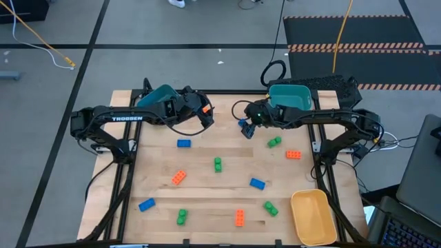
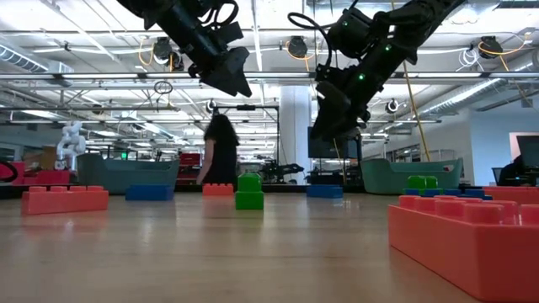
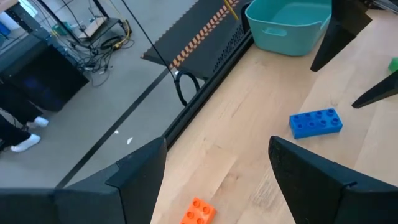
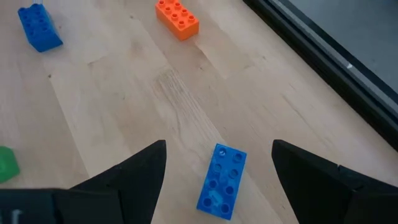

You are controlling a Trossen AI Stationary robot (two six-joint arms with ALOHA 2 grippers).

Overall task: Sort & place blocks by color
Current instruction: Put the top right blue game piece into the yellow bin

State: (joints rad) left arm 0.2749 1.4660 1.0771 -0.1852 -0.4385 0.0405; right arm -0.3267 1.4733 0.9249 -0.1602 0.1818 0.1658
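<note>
Small studded plastic toy bricks are seen scattered over the light wooden tabletop (image 1: pixel 207 186), none gripped. Left gripper (image 1: pixel 204 110) is held above the table at approx. 11 o'clock from centre, fingers spread, nothing in it; an orange brick (image 3: pixel 198 211) lies below it. Right gripper (image 1: pixel 246 129) is held at approx. 1 o'clock, jaws released, w/ a blue brick (image 4: pixel 222 181) lying flat below its fingers, untouched. Teal plastic bins (image 1: pixel 289 96) are set along the 12 o'clock edge; a yellow plastic bin (image 1: pixel 313 217) at 4–5 o'clock. Green bricks (image 1: pixel 218 164) lie near centre.
</note>
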